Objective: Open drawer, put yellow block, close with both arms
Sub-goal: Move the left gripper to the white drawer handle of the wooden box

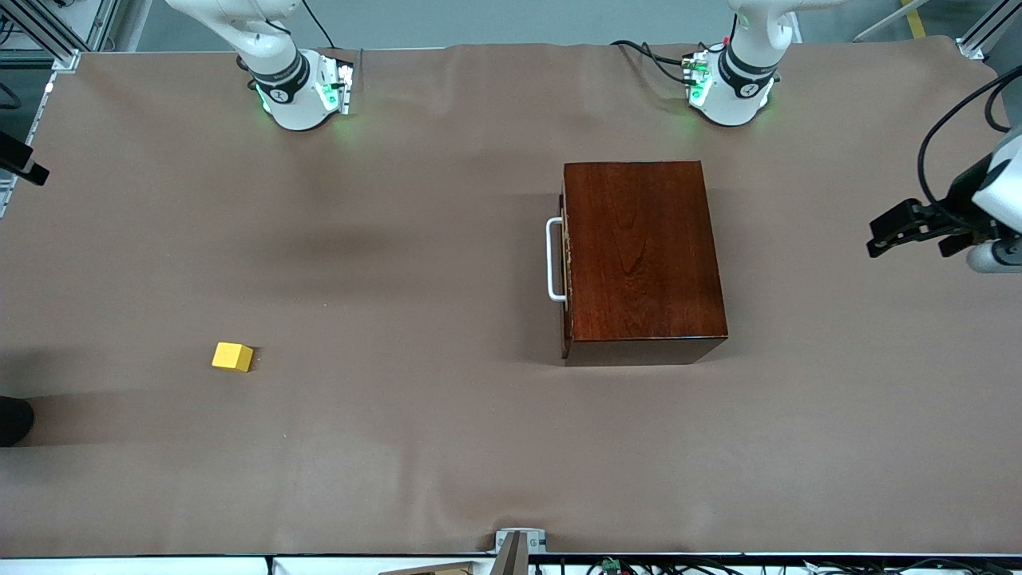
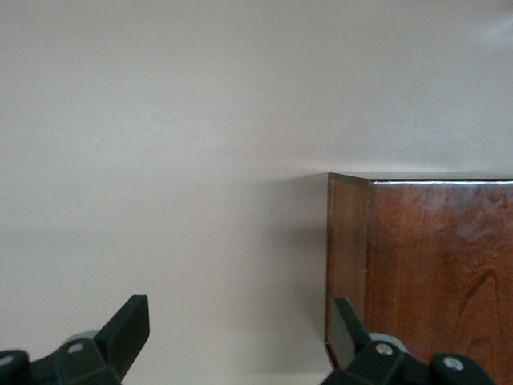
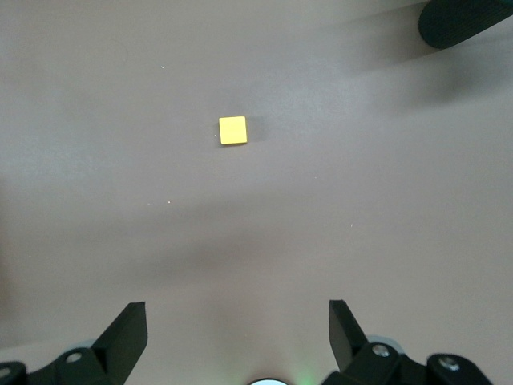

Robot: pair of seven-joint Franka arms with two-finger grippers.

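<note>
The drawer sits closed in the wooden box, its white handle facing the right arm's end of the table. The yellow block lies alone on the brown table cover, well apart from the box and nearer the front camera. The left gripper hovers off the box's closed end, fingers spread wide, empty. The right gripper hangs high over the cover near the block, fingers wide, empty. Nothing obstructs the handle.

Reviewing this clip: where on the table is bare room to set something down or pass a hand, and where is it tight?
Bare cloth stretches between the yellow block and the drawer's white handle, and along the camera-side edge below both. Tighter: around the wooden box, with the left gripper, open, hovering toward the left arm's end. The right gripper, open, hangs above the block.
</note>
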